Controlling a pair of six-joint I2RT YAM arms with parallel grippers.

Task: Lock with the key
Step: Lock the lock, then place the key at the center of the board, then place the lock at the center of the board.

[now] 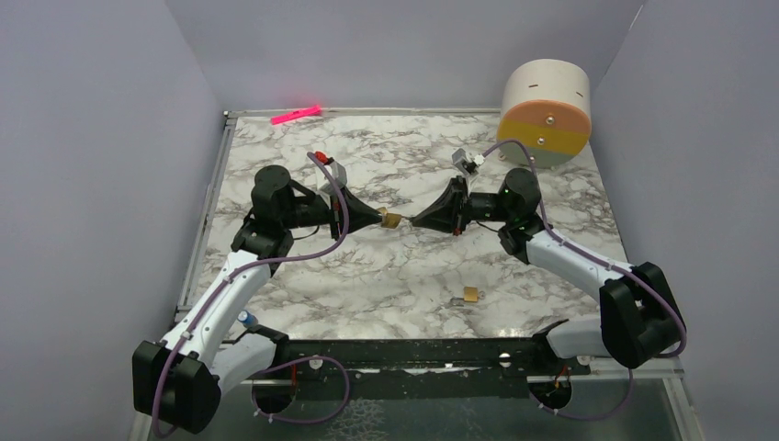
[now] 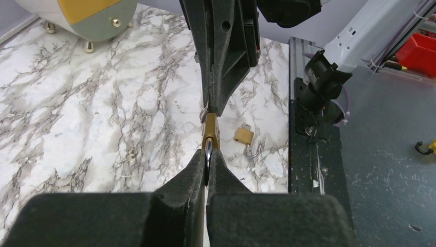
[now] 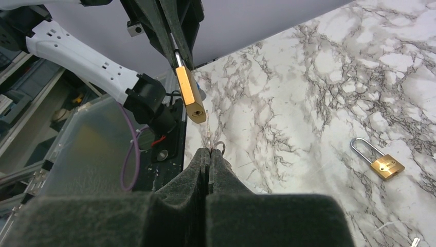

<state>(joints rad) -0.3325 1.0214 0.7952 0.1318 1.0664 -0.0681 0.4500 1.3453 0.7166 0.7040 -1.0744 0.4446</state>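
Top external: shows the left gripper (image 1: 381, 218) and right gripper (image 1: 413, 221) tip to tip above the tabletop (image 1: 367, 285), with a brass padlock (image 1: 391, 220) between them and a second padlock (image 1: 470, 295) lying nearer the bases.

Left wrist: finds the left jaws clenched on the brass padlock's shackle, its body pointing at the right gripper.

Right wrist: finds the right jaws clenched on the key (image 3: 207, 128), thin blade rising to the brass padlock's underside; cannot tell whether touching.
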